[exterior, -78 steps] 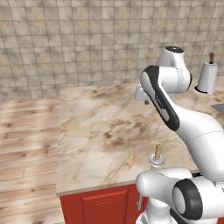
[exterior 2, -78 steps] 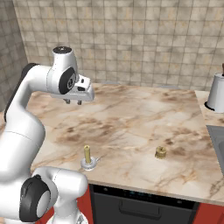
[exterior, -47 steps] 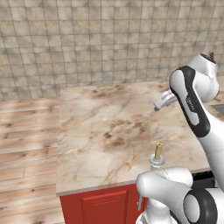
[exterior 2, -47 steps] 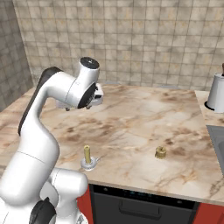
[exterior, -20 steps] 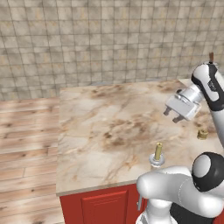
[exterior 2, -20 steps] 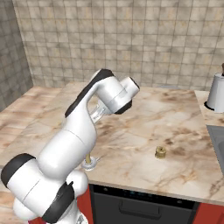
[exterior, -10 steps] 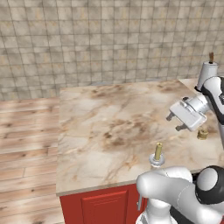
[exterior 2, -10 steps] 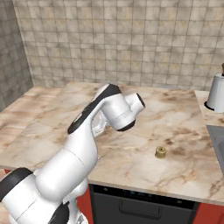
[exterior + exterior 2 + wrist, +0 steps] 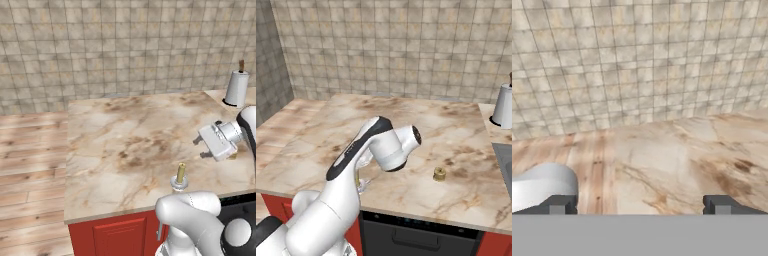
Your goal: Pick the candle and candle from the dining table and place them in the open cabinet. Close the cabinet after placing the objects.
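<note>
Candles both stand on the dining table [image 9: 125, 135]: the stick candle [image 9: 180, 173] on its clear dish near the front edge, the squat brass candle [image 9: 439, 174] farther right. The gripper [image 9: 204, 147] hovers spread wide and empty above the marble, near the stick candle and apart from the squat candle.

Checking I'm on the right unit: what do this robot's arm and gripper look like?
The arm is glossy white with rounded, tube-like links and dark grey to black bands at the joints. The gripper has a boxy white body with two small dark fingers. No loose cables can be made out.
</note>
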